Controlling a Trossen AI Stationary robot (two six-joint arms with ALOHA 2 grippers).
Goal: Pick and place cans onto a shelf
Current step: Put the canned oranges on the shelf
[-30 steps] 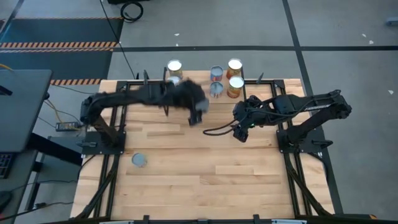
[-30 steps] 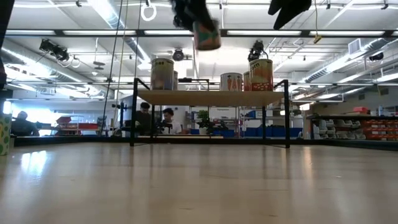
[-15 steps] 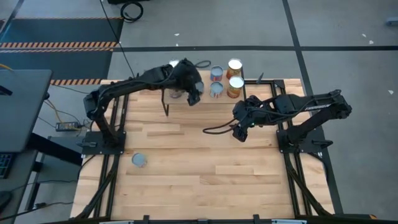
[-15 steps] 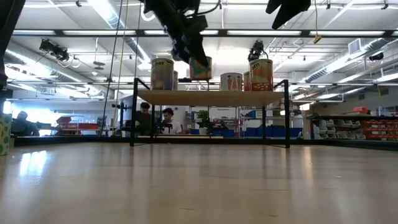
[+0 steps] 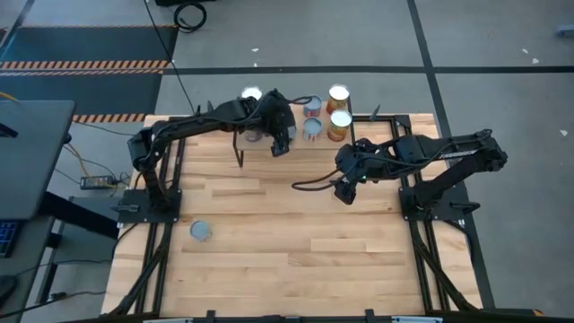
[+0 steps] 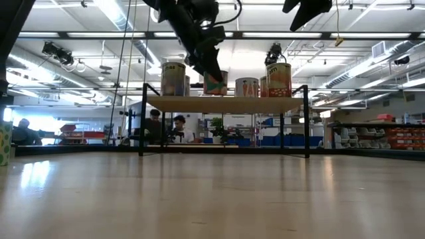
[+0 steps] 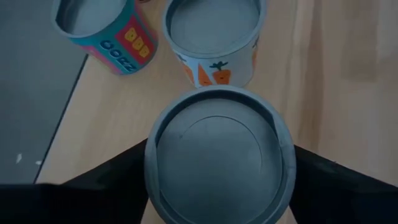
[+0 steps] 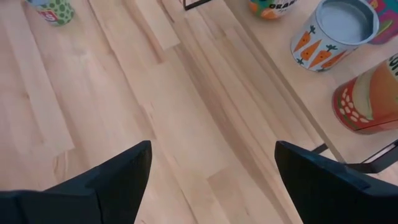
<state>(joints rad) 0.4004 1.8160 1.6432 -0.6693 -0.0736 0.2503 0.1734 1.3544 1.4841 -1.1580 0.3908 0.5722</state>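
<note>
left to right: a lone can lies on the counter, well apart from the rest. the left tool is opening around a grey-topped can on the shelf, beside a carrot can and a teal can. the can appears upright in the low view; open fully and back away, clear of its neighbours. the right tool waits over mid-counter, fingers spread, holding nothing. hard to make out: the placed can's label is hidden in the wrist view, and far shelf cans overlap.
</note>
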